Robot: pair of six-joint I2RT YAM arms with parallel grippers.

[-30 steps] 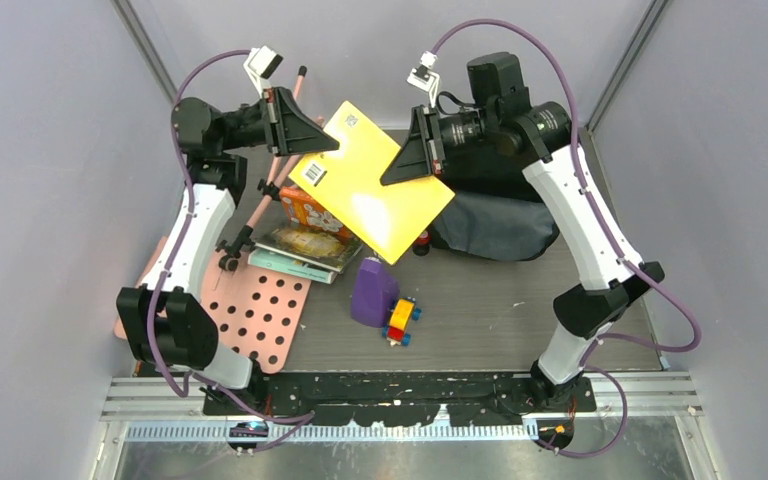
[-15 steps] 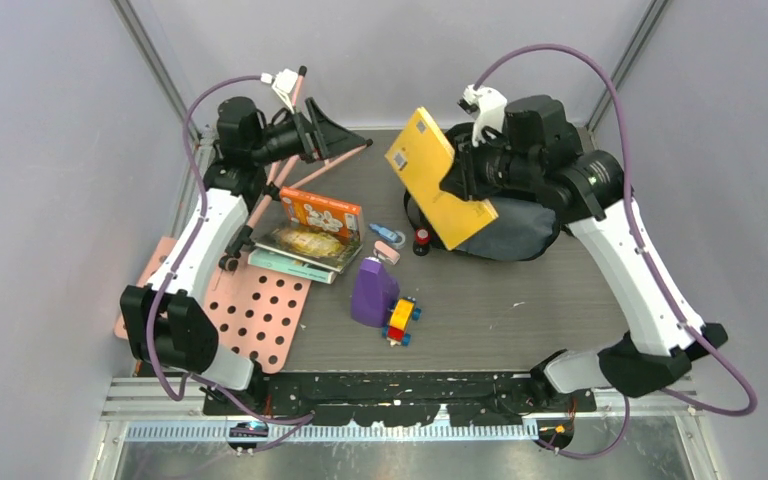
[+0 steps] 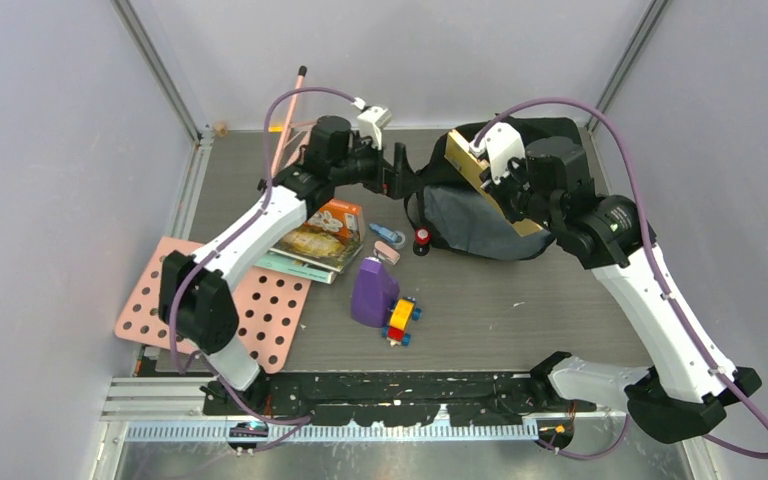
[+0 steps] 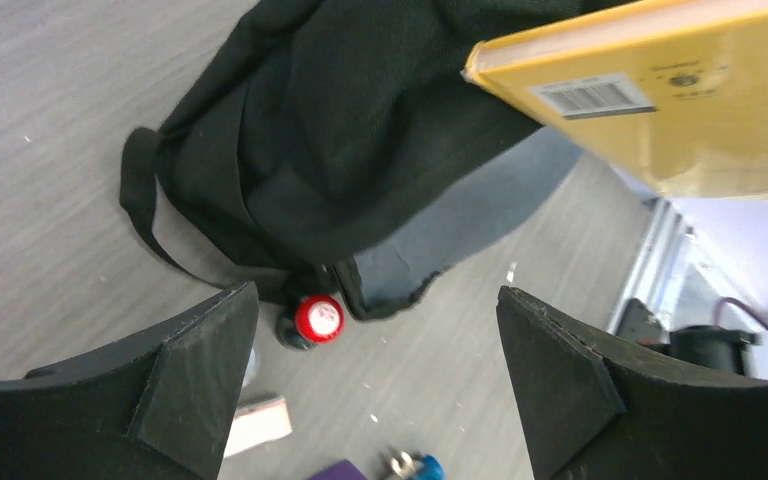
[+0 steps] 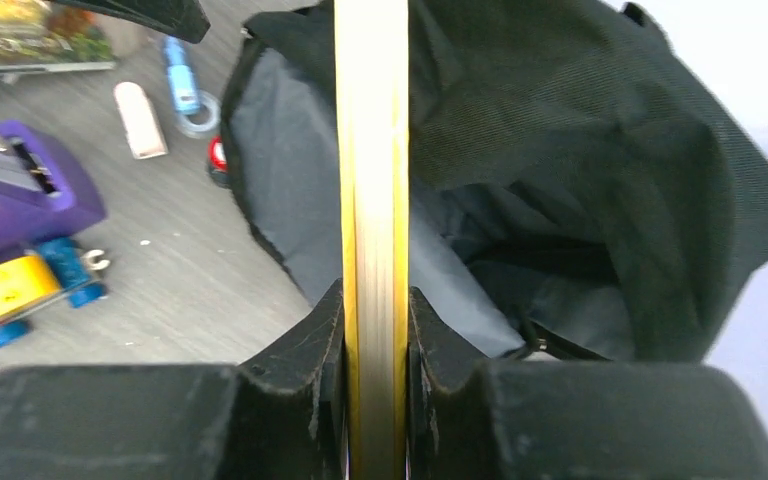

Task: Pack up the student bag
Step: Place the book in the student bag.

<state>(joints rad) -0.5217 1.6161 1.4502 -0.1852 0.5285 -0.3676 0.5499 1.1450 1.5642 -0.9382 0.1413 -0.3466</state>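
Black student bag (image 5: 610, 150) gapes under right gripper (image 5: 373, 300) pinching yellow book (image 5: 371, 150); left gripper (image 4: 375, 295) spread.

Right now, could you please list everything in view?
student bag: one, black, back right
yellow book: one, above bag's opening
book stack: one, multicoloured, centre-left
purple container: one, centre
toy car: one, yellow-red-blue, beside container
red-capped bottle: one, by bag
small blue item: one, left of bottle
pink block: one, below it
pegboard: one, pink, near left
rod: one, pink, back left
left gripper: black, open, near bag
right gripper: black, shut on yellow book
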